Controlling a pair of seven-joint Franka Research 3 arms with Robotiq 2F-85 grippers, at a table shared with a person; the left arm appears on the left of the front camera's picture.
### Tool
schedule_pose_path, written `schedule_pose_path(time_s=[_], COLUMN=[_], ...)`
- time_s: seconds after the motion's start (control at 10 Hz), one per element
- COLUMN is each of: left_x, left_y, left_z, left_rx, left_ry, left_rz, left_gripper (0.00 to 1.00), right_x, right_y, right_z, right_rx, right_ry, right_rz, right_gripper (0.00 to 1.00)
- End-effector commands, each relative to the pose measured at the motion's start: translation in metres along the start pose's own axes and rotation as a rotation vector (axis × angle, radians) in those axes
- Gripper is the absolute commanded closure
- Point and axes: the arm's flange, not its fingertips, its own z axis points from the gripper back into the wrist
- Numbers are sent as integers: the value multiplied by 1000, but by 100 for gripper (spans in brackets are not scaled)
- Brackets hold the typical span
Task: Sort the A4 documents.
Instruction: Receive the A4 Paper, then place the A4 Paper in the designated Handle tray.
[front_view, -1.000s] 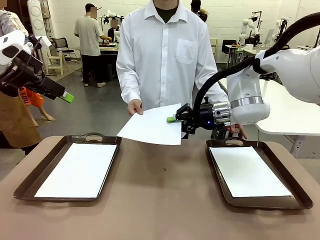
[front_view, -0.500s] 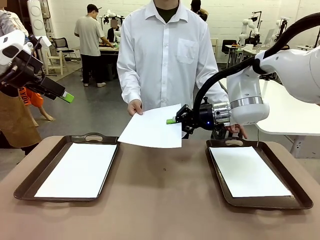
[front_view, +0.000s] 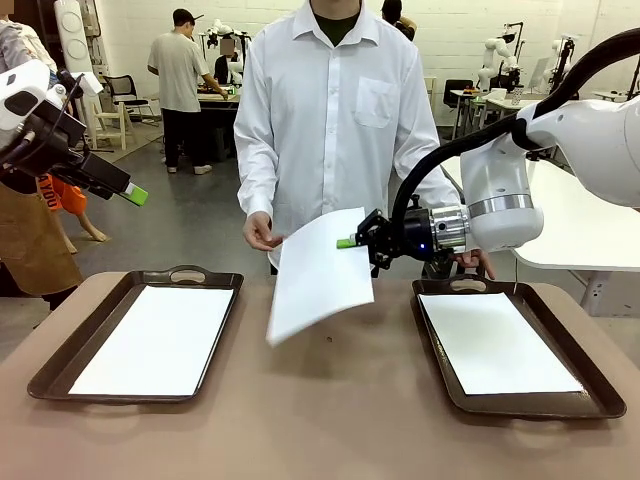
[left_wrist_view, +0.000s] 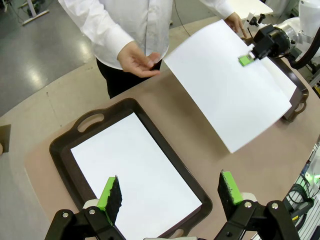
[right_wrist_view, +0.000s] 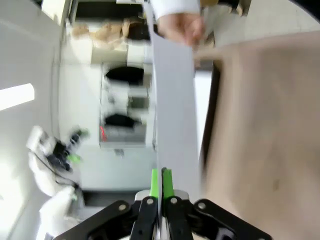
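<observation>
Brown tabletop (front_view: 330, 400) carries 2 dark trays, the left tray (front_view: 60, 360) and the right tray (front_view: 590, 395), each holding a white A4 sheet. Between them, above the table, the right gripper (front_view: 347, 243) pinches 1 more sheet (front_view: 315, 280) by its far right edge, jaws pressed on it; it droops toward the table. A person's hand (front_view: 262, 233) hovers just beside it. Far left, the left gripper (left_wrist_view: 170, 192) hangs over the left tray, jaws spread.

Evenly and brightly lit from overhead, with soft, faint shadows under the trays (front_view: 135, 345) and glare patches on the grey floor (left_wrist_view: 37, 80). Sharp in front and left wrist views, with wide-angle bending at the edges. Heavily motion-blurred in right wrist view.
</observation>
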Motion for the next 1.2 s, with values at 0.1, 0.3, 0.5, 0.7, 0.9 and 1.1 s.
schedule_pose_path(time_s=[0.1, 0.3, 0.5, 0.7, 0.9, 1.1], left_x=[0, 0, 0, 0, 0, 0], left_y=[-1, -1, -1, -1, -1, -1], left_z=[0, 0, 0, 0, 0, 0], left_rx=[5, 5, 5, 5, 5, 5], left_ry=[3, 3, 3, 3, 3, 3], left_rz=[-2, -2, -2, -2, -2, -2], left_gripper=[0, 0, 0, 0, 0, 0], right_x=[6, 6, 6, 6, 6, 6], right_y=[4, 4, 4, 4, 4, 2], right_z=[-1, -1, -1, -1, -1, 3], right_rx=[3, 3, 3, 3, 3, 0], right_ry=[-75, -75, -75, -75, -75, -52], right_rz=[-18, -18, -18, -18, -18, -9], right_gripper=[100, 100, 100, 100, 100, 99])
